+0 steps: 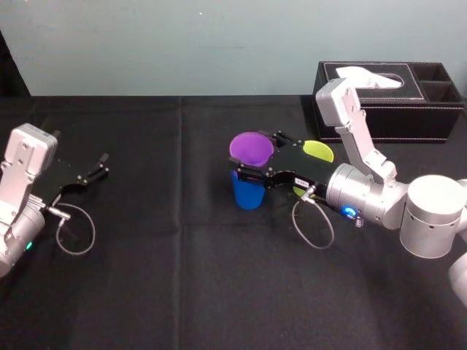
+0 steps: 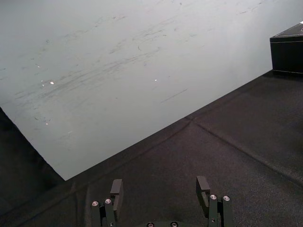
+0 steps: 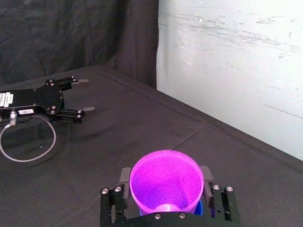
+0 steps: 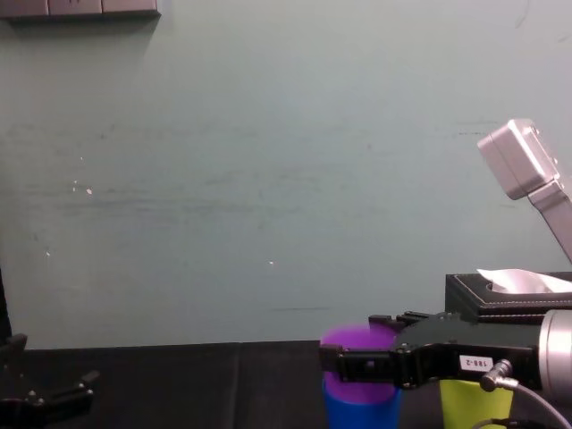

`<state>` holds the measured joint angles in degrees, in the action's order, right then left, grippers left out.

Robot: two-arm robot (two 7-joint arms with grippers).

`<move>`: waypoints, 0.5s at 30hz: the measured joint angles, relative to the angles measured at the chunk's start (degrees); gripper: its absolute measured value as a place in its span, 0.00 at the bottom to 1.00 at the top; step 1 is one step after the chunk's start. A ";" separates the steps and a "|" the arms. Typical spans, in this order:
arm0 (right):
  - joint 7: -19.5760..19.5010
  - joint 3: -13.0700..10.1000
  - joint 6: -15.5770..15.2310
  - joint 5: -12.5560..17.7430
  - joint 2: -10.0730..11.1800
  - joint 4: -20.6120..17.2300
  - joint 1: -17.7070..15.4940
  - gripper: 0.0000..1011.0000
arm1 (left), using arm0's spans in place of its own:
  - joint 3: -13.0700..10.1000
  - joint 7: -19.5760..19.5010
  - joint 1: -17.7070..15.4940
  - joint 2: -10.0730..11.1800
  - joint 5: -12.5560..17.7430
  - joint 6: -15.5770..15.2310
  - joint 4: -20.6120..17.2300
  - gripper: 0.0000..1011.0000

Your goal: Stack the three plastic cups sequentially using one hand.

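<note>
The purple cup (image 1: 252,148) stands upright, nested in the blue cup (image 1: 248,193) at the middle of the black table. My right gripper (image 1: 257,154) reaches in from the right with a finger on each side of the purple cup, open, its pads (image 3: 125,175) just off the cup's wall (image 3: 165,182). The yellow-green cup (image 1: 319,151) stands upright right behind this gripper's body, partly hidden by it. From the chest view the purple cup (image 4: 357,344) rises out of the blue one (image 4: 357,407), and the yellow-green cup (image 4: 474,402) is to their right.
A black tissue box (image 1: 387,91) stands at the back right against the wall. My left gripper (image 1: 98,166) is parked above the cloth at the far left, open and holding nothing (image 2: 161,187). A loose cable loops beside each wrist.
</note>
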<state>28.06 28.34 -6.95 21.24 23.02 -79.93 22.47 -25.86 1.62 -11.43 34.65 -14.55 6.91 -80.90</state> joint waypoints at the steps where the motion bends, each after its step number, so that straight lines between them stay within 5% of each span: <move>1: 0.00 0.00 -0.01 0.00 0.00 0.00 0.00 0.87 | 0.00 0.00 0.00 0.00 0.00 0.00 0.00 1.00; 5: -0.01 -0.02 -0.06 0.02 0.02 -0.04 0.00 0.99 | 0.00 0.00 0.00 0.00 0.00 0.00 0.00 1.00; 15: -0.01 -0.04 -0.14 0.05 0.07 -0.09 0.00 0.99 | 0.00 0.00 0.00 0.00 0.00 0.00 0.00 1.00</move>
<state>28.05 28.30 -7.09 21.29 23.09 -80.01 22.47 -25.86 1.62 -11.43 34.64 -14.55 6.91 -80.90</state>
